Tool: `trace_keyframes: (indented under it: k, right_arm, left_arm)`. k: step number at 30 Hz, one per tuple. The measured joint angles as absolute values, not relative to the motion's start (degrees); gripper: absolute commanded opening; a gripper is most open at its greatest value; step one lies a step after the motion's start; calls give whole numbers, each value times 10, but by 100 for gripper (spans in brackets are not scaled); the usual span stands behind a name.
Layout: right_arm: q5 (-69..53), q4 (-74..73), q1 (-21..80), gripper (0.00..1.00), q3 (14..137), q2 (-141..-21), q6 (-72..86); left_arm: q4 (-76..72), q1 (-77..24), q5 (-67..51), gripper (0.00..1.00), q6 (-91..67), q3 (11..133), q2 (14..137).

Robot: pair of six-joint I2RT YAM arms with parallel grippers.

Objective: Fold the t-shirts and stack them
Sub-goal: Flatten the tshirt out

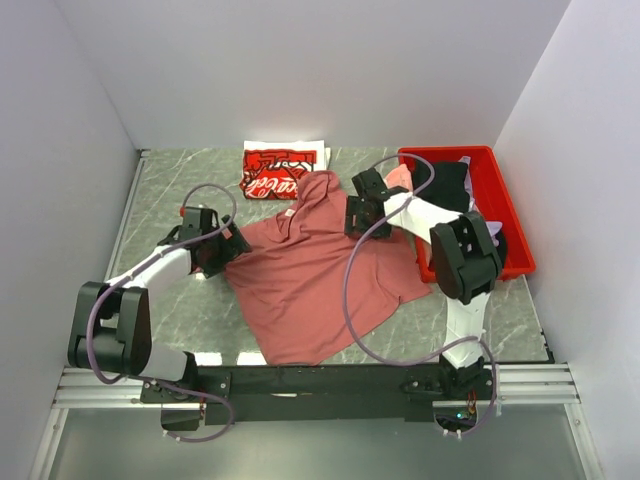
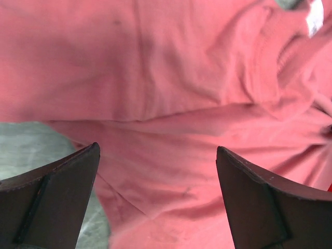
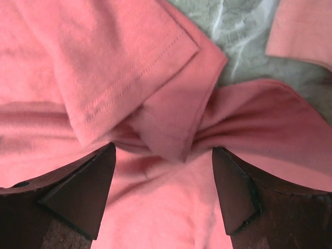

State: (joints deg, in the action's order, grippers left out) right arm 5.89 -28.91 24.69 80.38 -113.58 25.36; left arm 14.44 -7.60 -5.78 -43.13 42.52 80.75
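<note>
This is a robotics lab test cell. Plain white panels box in a grey marble-patterned counter on three sides. A left arm and a right arm stand on a black beam over an aluminium rail, trailing looped purple cables.

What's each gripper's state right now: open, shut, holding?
Left gripper: open, empty, above the dusty-rose cloth t-shirt.
Right gripper: open, empty, above that shirt's folded sleeve.
</note>
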Motion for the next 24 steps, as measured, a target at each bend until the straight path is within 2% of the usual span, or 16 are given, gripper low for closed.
trace_keyframes:
  k: [5, 12, 19, 24]
  right_arm:
    - [78, -286, 276, 82, 720, -1041, 251]
    - [71, -269, 390, 82, 577, -869, 289]
    - [51, -257, 405, 82, 465, -835, 347]
    - [44, -249, 394, 82, 429, -833, 368]
  left_arm:
    - [157, -96, -54, 99, -428, 459, 808]
    - [153, -98, -47, 99, -410, 530, 840]
    - [133, -100, -59, 99, -401, 602, 975]
    - [132, -104, -62, 99, -402, 591, 998]
